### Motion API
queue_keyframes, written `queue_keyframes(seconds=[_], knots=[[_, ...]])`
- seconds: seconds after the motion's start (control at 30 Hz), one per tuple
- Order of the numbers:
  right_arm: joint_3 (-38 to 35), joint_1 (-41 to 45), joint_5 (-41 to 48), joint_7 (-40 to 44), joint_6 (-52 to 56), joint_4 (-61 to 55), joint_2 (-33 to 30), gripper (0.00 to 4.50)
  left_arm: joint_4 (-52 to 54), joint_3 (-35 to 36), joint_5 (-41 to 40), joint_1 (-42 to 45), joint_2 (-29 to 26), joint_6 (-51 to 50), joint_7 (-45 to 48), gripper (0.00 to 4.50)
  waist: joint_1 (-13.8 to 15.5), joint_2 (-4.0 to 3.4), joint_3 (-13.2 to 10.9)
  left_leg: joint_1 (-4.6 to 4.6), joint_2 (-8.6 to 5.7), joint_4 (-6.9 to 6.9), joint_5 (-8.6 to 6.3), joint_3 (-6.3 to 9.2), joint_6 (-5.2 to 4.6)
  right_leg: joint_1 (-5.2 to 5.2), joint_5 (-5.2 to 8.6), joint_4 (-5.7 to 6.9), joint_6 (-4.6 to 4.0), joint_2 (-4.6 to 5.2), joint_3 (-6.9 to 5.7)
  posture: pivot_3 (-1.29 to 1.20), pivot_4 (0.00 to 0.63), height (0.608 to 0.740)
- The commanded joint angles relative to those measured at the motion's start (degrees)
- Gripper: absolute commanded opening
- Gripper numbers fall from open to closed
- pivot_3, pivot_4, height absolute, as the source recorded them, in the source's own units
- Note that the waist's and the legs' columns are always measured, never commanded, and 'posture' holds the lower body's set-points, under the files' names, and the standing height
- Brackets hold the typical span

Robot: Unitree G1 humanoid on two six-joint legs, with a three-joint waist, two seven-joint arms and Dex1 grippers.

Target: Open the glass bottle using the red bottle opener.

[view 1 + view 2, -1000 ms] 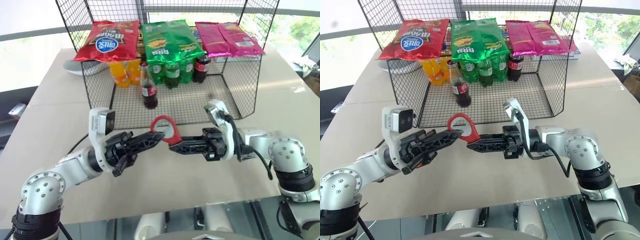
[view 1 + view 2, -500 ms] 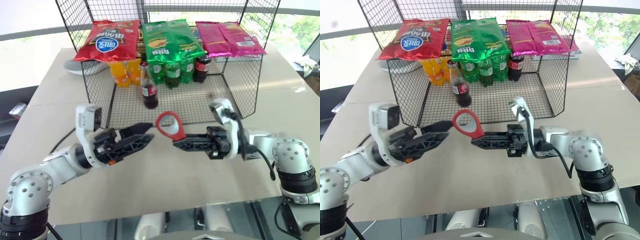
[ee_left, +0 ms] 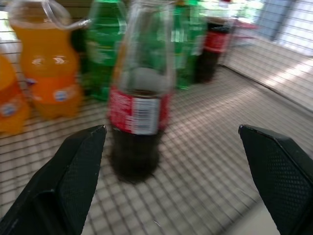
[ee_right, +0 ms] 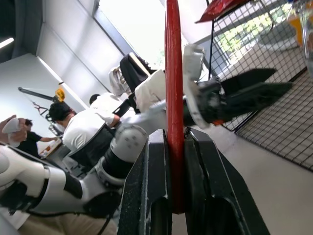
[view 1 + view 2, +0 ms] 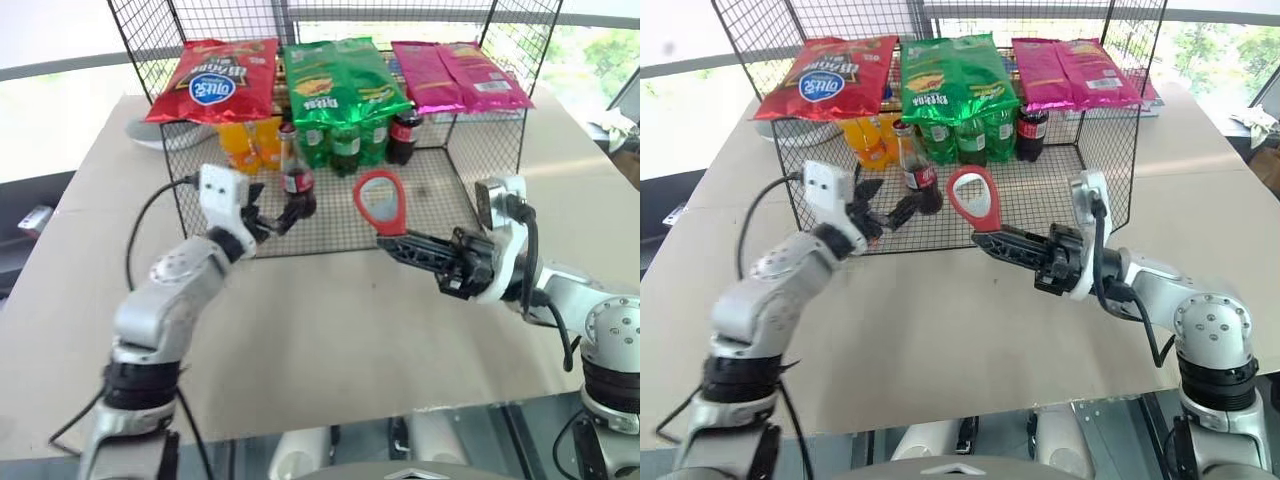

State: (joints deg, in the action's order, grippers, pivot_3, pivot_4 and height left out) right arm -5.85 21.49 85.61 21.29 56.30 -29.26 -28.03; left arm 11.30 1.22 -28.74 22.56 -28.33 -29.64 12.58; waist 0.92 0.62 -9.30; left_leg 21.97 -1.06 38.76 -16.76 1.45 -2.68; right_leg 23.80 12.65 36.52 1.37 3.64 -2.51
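Right tool (image 5: pixel 408 243) is clamping the flat red ring-headed bottle opener (image 5: pixel 379 203) by its handle, holding it upright above the beige desk (image 5: pixel 330 330). Left tool (image 5: pixel 272 222), fingers wide and empty, is reaching at the slim clear-glass cola bottle (image 5: pixel 293 170) standing inside the black wire basket (image 5: pixel 480 150) (not gripped yet). Step: securing the bottle. Next calls for closing on its body, then hooking the ring under the cap.
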Motion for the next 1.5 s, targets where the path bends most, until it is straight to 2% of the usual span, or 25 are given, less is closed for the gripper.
queue_keyframes(seconds=[0.03,0.17,0.4,0.43,0.5,0.53,0.7,0.8,0.93,1.07,1.17,1.27,1.43,1.5], knots=[[-0.91,-0.81,0.61,-1.55,-2.69,-2.75,-0.17,0.00,-6.54,-1.60,8.57,4.86,2.31,6.55,-1.86,4.48,-0.07,0.02,-0.01,0.01,0.00,0.00,0.01,-0.01,0.01,0.00,0.00,-0.01,0.00,0.02,0.01,0.00,0.150,0.740],[-2.10,-2.39,0.74,-3.02,-4.62,-4.22,-0.81,0.00,-15.82,-0.62,12.60,9.87,5.55,10.78,-2.87,4.48,-0.07,0.02,-0.01,0.01,0.00,-0.01,-0.01,-0.01,-0.01,0.00,0.00,-0.03,0.01,0.01,-0.02,0.00,0.150,0.740],[-3.37,-6.65,0.84,-4.99,-7.68,-7.55,-2.51,0.00,-29.02,-0.86,15.97,15.25,8.74,20.17,2.27,4.48,-0.12,0.04,-0.02,0.01,-0.01,0.00,-0.02,-0.02,-0.04,-0.01,-0.01,-0.02,0.02,0.01,-0.04,0.00,0.150,0.740],[-3.37,-7.07,0.66,-5.19,-8.05,-7.95,-2.65,0.00,-30.64,-0.88,16.22,15.94,9.27,21.62,3.08,3.95,-0.09,0.05,-0.03,0.00,0.00,0.00,-0.02,-0.01,-0.04,-0.01,-0.01,-0.02,0.02,0.01,-0.05,0.00,0.150,0.740],[-3.22,-7.71,0.42,-5.52,-8.73,-8.62,-2.90,0.00,-32.94,-0.48,16.54,17.02,9.93,23.35,4.27,3.34,-0.08,0.06,-0.04,0.01,0.00,0.00,-0.02,0.01,-0.04,-0.01,-0.01,-0.01,0.02,0.00,-0.09,0.00,0.150,0.740],[-3.20,-8.05,0.29,-5.66,-9.08,-8.98,-2.99,0.00,-33.88,-0.21,16.62,17.50,10.07,23.77,4.70,2.73,-0.08,0.06,-0.04,0.01,0.00,0.00,-0.02,0.01,-0.04,-0.01,-0.01,0.00,0.02,0.00,-0.09,0.00,0.150,0.740],[-2.74,-9.35,-0.69,-5.88,-10.58,-10.02,-3.42,0.00,-34.90,0.75,16.16,17.67,9.44,25.52,8.54,2.71,-0.10,0.07,-0.04,0.00,0.00,0.01,-0.02,0.00,-0.05,-0.01,-0.01,0.02,0.03,-0.03,-0.09,0.00,0.150,0.740],[-2.46,-10.20,-1.29,-5.72,-11.13,-10.55,-3.75,0.00,-28.35,1.97,12.88,14.04,7.59,23.15,13.86,2.71,-0.12,0.07,-0.04,0.01,0.00,0.01,-0.01,0.00,-0.04,-0.01,-0.01,0.01,0.03,-0.04,-0.09,0.00,0.150,0.740],[-3.02,-11.55,-0.95,-4.83,-11.21,-10.74,-5.30,0.00,-7.13,3.64,1.87,2.10,0.82,12.77,25.30,2.71,-0.48,0.08,-0.06,0.04,0.06,-0.01,0.09,-0.02,0.15,0.04,0.00,-0.04,0.04,0.01,-0.06,0.00,0.150,0.740],[-2.49,-11.72,-1.57,-3.60,-11.10,-10.14,-6.74,0.00,4.33,5.41,-2.16,-4.16,-1.13,10.37,26.80,2.71,-0.17,0.07,-0.10,0.04,0.11,-0.03,0.09,-0.03,0.16,0.08,0.01,-0.06,0.03,0.03,-0.01,0.00,0.150,0.740],[-2.28,-11.67,-1.92,-2.87,-10.81,-9.83,-7.72,0.00,11.07,7.06,-10.99,-9.77,-4.19,3.50,31.91,2.71,-0.04,0.08,-0.12,0.04,0.11,-0.02,-0.01,-0.02,-0.02,0.04,0.01,-0.04,0.02,0.04,-0.03,0.00,0.150,0.740],[-1.87,-12.08,-2.49,-2.44,-10.76,-9.89,-8.40,0.00,12.36,4.16,-7.52,-13.91,-6.49,5.41,35.08,2.71,-0.07,0.06,-0.11,-0.03,0.11,-0.02,-0.03,-0.04,-0.04,-0.02,0.01,-0.04,0.01,0.03,-0.01,0.00,0.150,0.740],[-1.46,-12.71,-3.05,-2.83,-11.15,-10.12,-8.16,0.00,11.82,1.21,-6.05,-15.76,-6.03,5.46,36.83,2.71,0.00,0.07,-0.12,-0.03,0.09,-0.01,-0.05,-0.03,-0.09,-0.03,0.01,-0.02,0.01,-0.04,-0.03,0.00,0.150,0.740],[-1.31,-12.89,-3.68,-3.01,-11.29,-10.31,-8.06,0.00,11.77,1.18,-6.54,-16.17,-6.04,4.98,37.65,3.74,-0.08,0.07,-0.12,-0.03,0.09,-0.01,-0.05,-0.03,-0.09,-0.03,0.01,-0.02,0.01,-0.04,-0.02,0.00,0.150,0.740]])
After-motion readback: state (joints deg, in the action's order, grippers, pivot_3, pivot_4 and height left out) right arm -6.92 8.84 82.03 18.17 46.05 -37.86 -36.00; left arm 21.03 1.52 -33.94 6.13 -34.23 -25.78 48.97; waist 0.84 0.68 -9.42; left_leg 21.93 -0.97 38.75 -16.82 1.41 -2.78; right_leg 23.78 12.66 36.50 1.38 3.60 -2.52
